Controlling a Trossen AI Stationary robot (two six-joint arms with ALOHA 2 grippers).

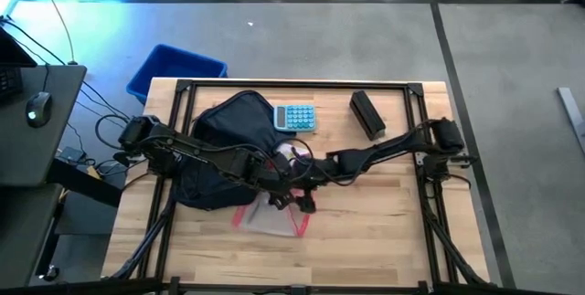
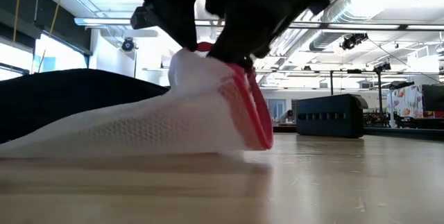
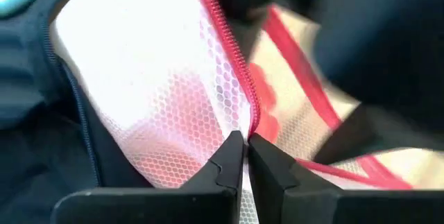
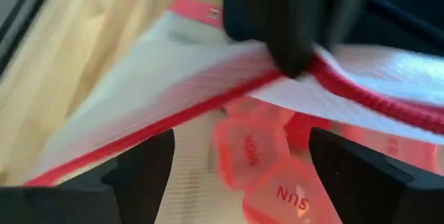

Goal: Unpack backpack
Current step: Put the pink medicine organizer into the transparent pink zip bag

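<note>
- Close to the front edge of the table (image 1: 384,231) lies a white mesh pouch (image 1: 271,219) with a red zipper (image 3: 229,64). It is out of the bag and rests on the wood.
- The left gripper (image 3: 243,156) is pinched tight on the pouch, right at the zipper, and lifts that end up.
- The right gripper (image 4: 239,161) has its fingers wide apart, just beside the pouch. It holds nothing. Past its fingers I see a red pill box (image 4: 267,158) with day names on it, in the pouch.
- I think the step is holding the pouch open to get at the pill box inside.
- Next, the right gripper should close while the left gripper keeps hold of the pouch.
- Behind them lies the backpack (image 1: 224,144), dark and floppy, on the table's left side.
- Farther back sit a calculator (image 1: 296,117) and a black box (image 1: 366,113).
</note>
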